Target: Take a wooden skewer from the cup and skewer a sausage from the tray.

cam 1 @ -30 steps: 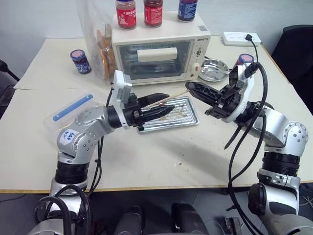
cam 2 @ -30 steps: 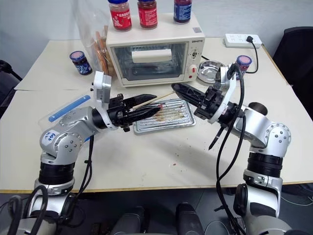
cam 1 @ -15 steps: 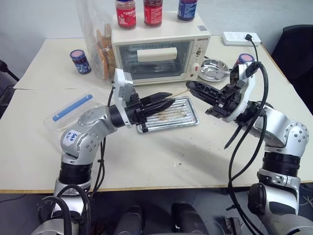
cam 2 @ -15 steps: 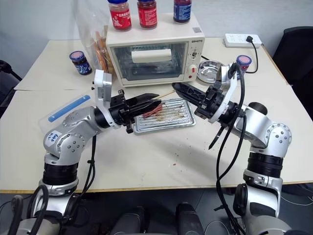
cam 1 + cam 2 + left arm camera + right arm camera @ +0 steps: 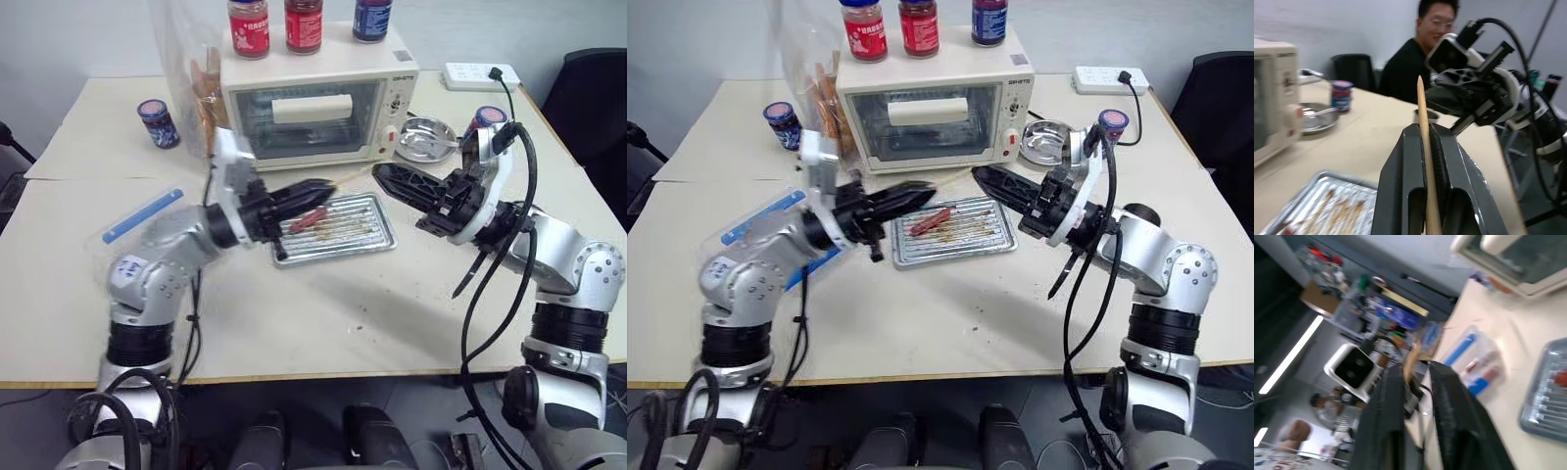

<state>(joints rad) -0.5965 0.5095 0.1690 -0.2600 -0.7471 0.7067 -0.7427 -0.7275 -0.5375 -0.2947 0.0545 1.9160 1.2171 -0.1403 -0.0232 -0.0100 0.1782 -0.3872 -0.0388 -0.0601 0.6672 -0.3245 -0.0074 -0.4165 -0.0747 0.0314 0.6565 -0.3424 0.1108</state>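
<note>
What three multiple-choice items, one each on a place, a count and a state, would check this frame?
1. The sausage lies:
A. on the floor
B. on the tray
C. on a chair

2. Jars standing on top of the toaster oven:
A. three
B. one
C. five

3. The left claw is:
A. open and empty
B. shut on the sausage
C. shut on the wooden skewer

Answers:
1 B: the head views show the sausage on the tray's ribbed base, near its left end.
2 A: two red-labelled jars and one blue jar stand in a row on the oven's top.
3 C: the left wrist view shows the stick pinched between the two black fingers, its tip poking out past them.
</note>
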